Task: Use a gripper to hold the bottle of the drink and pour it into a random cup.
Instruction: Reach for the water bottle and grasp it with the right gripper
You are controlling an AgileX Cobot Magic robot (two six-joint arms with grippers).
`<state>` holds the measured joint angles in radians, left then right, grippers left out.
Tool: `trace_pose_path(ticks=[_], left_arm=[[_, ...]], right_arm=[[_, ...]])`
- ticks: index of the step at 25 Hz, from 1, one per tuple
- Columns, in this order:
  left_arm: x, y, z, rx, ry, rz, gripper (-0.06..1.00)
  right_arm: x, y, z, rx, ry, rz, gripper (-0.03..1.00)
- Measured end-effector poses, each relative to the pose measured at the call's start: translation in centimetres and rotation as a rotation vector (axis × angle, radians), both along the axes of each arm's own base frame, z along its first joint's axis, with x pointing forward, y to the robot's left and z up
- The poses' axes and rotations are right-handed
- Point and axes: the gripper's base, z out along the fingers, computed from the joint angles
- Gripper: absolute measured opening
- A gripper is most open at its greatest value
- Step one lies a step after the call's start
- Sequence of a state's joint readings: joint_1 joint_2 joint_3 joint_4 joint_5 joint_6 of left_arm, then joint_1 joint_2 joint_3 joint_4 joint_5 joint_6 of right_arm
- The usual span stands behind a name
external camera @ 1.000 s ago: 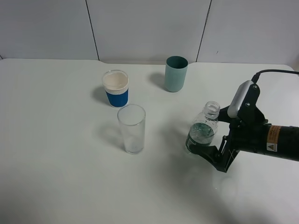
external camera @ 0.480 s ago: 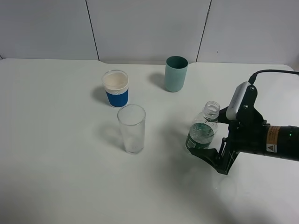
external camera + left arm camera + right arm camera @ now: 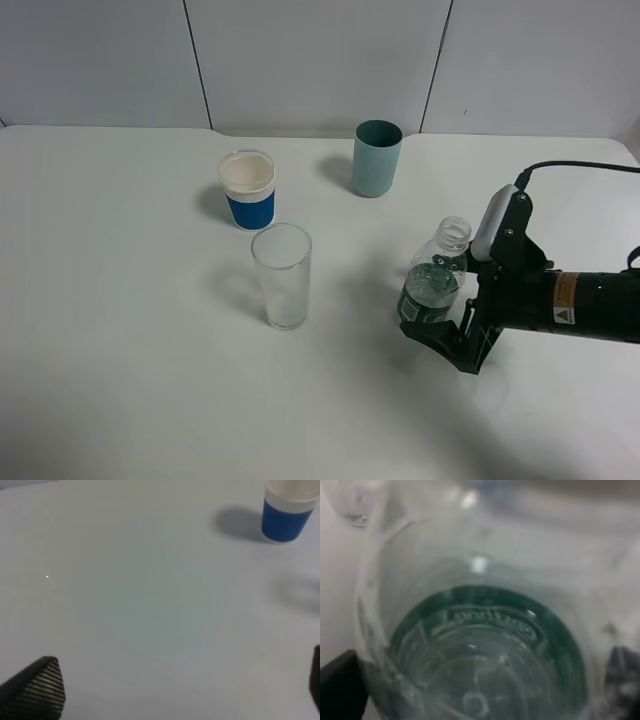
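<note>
While one side closes in, the other hangs slack

Beneath everything spreads the broad white table. My black right claw is open around the small, capless clear plastic bottle with a dark green label, tilted, toward the table's right side. My black left claw has its fingers spread over the tabletop. Well left of the bottle stands the tall clear cylindrical drinking glass; behind it the white paper cup with a blue sleeve; farther back, the opaque teal cup.
</note>
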<state>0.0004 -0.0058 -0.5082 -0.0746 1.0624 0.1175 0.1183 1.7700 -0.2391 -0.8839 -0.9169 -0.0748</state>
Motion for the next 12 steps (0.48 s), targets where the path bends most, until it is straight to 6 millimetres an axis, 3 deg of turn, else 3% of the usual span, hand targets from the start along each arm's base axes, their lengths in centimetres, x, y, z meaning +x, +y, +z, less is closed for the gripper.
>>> trace_pose_path(ticks=[10,11,12], left_arm=[[0.0,0.0,0.0,0.0,0.0,0.0,0.99],[0.0,0.0,0.0,0.0,0.0,0.0,0.99],[0.0,0.0,0.0,0.0,0.0,0.0,0.99]], right_arm=[[1.1,0.4,-0.3,0.028,-0.021,0.031,0.92],[1.2,0.4,-0.2,0.031,-0.025,0.032,0.89],[1.3,0.5,-0.2,0.036,-0.033,0.039,0.79]])
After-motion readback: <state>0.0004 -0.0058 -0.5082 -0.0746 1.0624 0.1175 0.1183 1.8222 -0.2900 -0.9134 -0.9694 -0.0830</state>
